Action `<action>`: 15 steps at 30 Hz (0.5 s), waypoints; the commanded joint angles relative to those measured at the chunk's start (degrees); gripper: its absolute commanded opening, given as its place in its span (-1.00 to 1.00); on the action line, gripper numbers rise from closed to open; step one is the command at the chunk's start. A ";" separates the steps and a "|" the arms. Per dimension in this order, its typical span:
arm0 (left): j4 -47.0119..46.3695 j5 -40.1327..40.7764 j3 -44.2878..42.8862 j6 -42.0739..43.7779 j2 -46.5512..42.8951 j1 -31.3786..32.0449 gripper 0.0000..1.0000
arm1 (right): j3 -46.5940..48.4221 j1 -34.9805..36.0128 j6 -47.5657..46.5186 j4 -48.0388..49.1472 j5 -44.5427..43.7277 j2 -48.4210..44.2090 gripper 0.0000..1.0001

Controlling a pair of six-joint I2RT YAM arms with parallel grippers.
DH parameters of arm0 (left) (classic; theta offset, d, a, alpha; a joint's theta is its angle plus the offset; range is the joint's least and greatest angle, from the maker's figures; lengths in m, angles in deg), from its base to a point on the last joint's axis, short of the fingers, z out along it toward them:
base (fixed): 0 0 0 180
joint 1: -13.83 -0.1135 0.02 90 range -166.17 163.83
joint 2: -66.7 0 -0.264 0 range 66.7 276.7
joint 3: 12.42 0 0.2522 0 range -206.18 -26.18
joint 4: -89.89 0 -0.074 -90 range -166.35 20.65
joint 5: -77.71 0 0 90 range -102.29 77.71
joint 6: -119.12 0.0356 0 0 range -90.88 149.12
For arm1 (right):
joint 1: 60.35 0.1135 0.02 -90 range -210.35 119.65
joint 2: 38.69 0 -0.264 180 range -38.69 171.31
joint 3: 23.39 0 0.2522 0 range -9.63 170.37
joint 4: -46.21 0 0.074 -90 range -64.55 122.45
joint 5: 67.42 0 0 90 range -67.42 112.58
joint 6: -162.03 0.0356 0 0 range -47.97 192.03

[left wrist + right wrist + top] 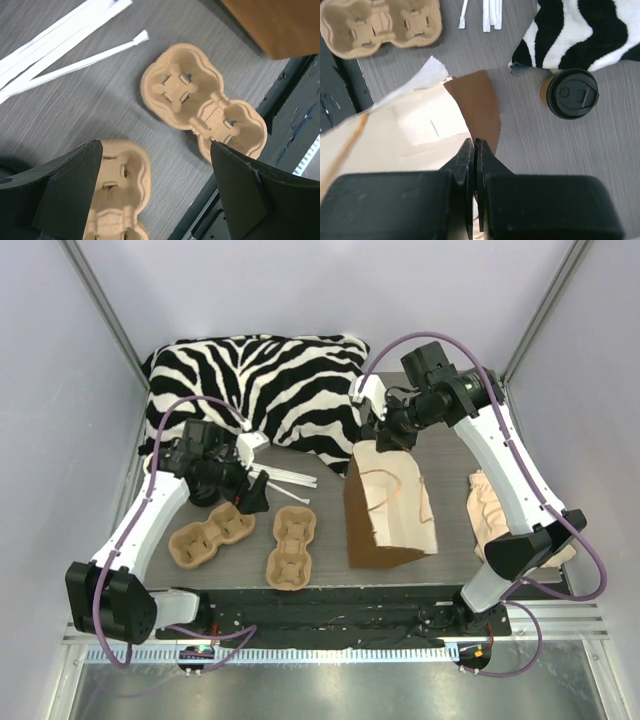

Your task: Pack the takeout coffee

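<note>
Where the worktop (450, 565) runs along its near edge, we find two pulp cup carriers side by side, the left carrier (212, 537) and the right carrier (292, 548). The left jaws hang just above the left carrier, spread wide and grasping nothing. Their wrist view shows a dark finger (75, 185) on each side of it.

Right of the carriers sits a brown paper bag (390, 510), its pale inside showing. Crumpled beige paper (490, 510) lies beyond the bag's right side, partly under the right arm. A few white straws (285, 478) lie behind the carriers.

At the bag's far rim the right jaws are clenched tight, fingertips pressed together over the bag's edge. The bag's paper edge is caught between them.

Farther back, the coffee cup (572, 94) stands upright on the worktop with its black lid on. It is outside the bag and just beside a corner of the zebra cushion (260, 380), which fills the far end.
</note>
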 commanded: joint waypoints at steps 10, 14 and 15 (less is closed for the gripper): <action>-10.55 1.29 0.49 9.34 9.94 11.48 0.64 | -5.80 0.48 15.61 -7.13 -0.56 -2.54 -0.98; -11.35 3.14 0.40 11.27 13.19 15.18 0.56 | -6.77 0.48 16.32 -7.30 0.24 -3.16 -0.98; -11.78 3.75 0.14 11.54 13.90 15.97 0.54 | -7.12 0.39 16.32 -7.30 0.15 -3.34 -0.98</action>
